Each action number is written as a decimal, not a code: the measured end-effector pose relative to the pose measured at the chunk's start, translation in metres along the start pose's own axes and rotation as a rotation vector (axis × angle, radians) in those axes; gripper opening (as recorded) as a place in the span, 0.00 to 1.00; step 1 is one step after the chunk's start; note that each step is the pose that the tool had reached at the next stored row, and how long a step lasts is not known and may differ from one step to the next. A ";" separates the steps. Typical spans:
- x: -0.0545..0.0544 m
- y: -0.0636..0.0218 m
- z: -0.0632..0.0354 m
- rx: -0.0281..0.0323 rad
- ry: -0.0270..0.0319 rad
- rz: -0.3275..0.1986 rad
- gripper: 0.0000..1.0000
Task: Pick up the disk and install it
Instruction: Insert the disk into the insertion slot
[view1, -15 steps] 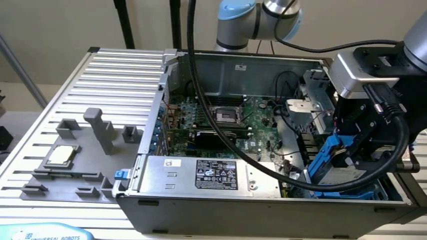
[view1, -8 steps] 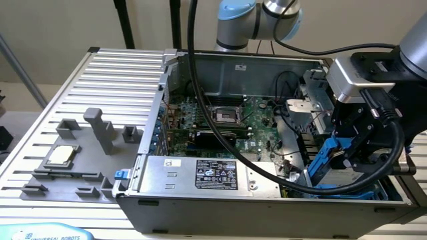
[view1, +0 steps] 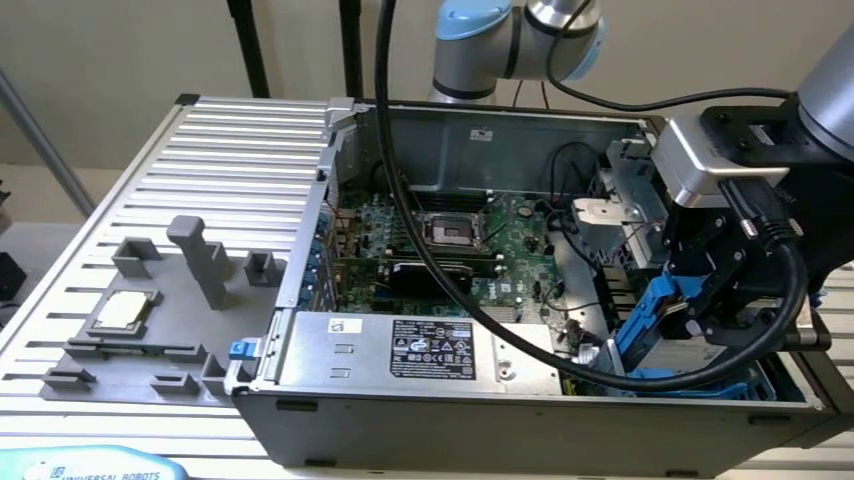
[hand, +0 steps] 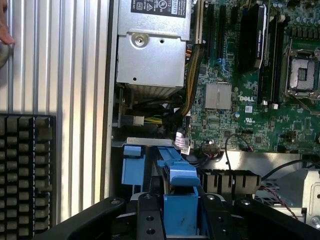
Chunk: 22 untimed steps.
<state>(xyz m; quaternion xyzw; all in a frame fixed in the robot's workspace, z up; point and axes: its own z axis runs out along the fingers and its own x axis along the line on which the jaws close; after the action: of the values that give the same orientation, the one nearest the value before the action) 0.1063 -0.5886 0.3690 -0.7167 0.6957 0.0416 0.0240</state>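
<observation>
The disk (view1: 661, 318), a silver drive in a blue carrier bracket, stands on edge in the case's near corner on the exterior view's right, only partly in the blue drive bay (view1: 707, 378). My gripper (view1: 701, 322) reaches down from above and is shut on the disk's upper edge. In the wrist view the blue carrier (hand: 180, 212) sits clamped between my two black fingers (hand: 149, 217), with another blue bay bracket (hand: 133, 167) just beside it.
The open computer case (view1: 307, 290) holds the motherboard (view1: 514, 270) and a silver power supply (view1: 427, 350) with a black label. A thick black cable (view1: 787, 310) loops beside my wrist. A grey fixture with a CPU chip (view1: 118, 312) lies outside the case. A person's fingertip (hand: 5, 35) shows at the frame's edge.
</observation>
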 end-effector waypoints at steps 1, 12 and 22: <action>0.000 0.0000 0.0001 0.0000 -0.0004 0.000 0.33; 0.000 -0.0067 -0.0001 -0.0001 -0.0001 0.000 0.49; 0.000 -0.0431 -0.0062 -0.0001 -0.0002 -0.001 0.49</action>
<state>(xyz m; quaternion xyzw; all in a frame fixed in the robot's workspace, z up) 0.1495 -0.5881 0.3741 -0.7170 0.6954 0.0417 0.0240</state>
